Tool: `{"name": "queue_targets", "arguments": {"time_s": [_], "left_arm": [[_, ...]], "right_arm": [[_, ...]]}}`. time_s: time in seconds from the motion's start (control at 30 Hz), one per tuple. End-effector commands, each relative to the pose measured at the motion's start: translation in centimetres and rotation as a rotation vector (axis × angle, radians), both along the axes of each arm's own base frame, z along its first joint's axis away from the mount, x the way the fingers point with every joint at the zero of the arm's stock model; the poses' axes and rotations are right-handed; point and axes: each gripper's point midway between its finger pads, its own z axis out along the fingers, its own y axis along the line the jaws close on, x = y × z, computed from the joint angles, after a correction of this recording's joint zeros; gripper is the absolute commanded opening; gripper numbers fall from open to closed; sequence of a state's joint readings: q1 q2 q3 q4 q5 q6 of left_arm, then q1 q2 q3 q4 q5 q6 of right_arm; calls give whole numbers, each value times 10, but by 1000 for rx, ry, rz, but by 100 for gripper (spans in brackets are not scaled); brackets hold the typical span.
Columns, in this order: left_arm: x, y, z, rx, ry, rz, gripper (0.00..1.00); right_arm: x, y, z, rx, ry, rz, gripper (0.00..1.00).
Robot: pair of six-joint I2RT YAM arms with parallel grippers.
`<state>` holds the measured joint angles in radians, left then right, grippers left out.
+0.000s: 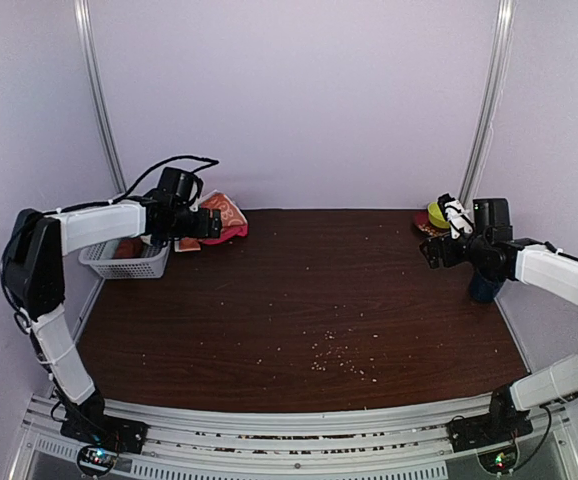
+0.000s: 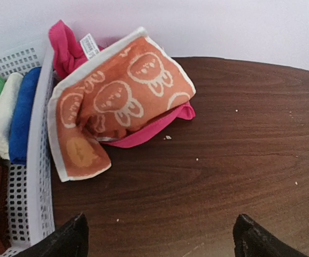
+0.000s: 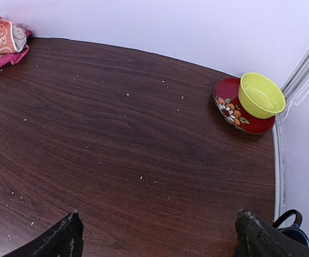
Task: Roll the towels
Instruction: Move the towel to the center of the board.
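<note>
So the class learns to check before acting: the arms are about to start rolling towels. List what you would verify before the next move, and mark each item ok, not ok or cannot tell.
1. Left tool open and holding nothing: ok.
2. Right tool open and holding nothing: ok.
3. Orange towel lying flat, ready to roll: not ok. It is crumpled and draped over the pink towel.
4. Both towels apart from the basket: not ok. They lie against its rim.
5. Yellow bowl and red plate away from the towels: ok. They are at the far right corner.
</note>
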<state>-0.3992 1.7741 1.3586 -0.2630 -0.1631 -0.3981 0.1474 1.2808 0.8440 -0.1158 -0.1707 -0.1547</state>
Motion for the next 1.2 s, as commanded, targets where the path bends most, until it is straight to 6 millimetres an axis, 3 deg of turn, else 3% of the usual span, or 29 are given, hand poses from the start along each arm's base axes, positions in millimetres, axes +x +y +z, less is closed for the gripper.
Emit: {"name": "queue_targets", "arguments": {"time_s": [0.0, 0.23, 0.43, 0.7, 0.87, 0.97, 1.13, 1.17], "left_arm": [[45, -11, 11, 52, -95, 13, 95], [102, -21, 36, 237, -254, -63, 88], [138, -12, 43, 318, -321, -54, 90], [177, 14, 29, 371, -342, -48, 90], [181, 13, 12, 362, -346, -100, 86], [181, 10, -1, 361, -333, -127, 78], [182, 1, -16, 347, -321, -175, 48], [181, -1, -17, 340, -319, -185, 47]], "right_arm": [[4, 2, 13, -17, -36, -2, 100], [2, 7, 13, -22, -36, 20, 100], [1, 10, 11, -24, -32, 31, 100], [0, 12, 13, -16, -34, 36, 100], [-1, 14, 14, -10, -37, 41, 100], [-1, 15, 13, -14, -36, 45, 100], [-1, 17, 12, -18, -35, 47, 100], [-1, 17, 11, -19, -33, 45, 100]]}}
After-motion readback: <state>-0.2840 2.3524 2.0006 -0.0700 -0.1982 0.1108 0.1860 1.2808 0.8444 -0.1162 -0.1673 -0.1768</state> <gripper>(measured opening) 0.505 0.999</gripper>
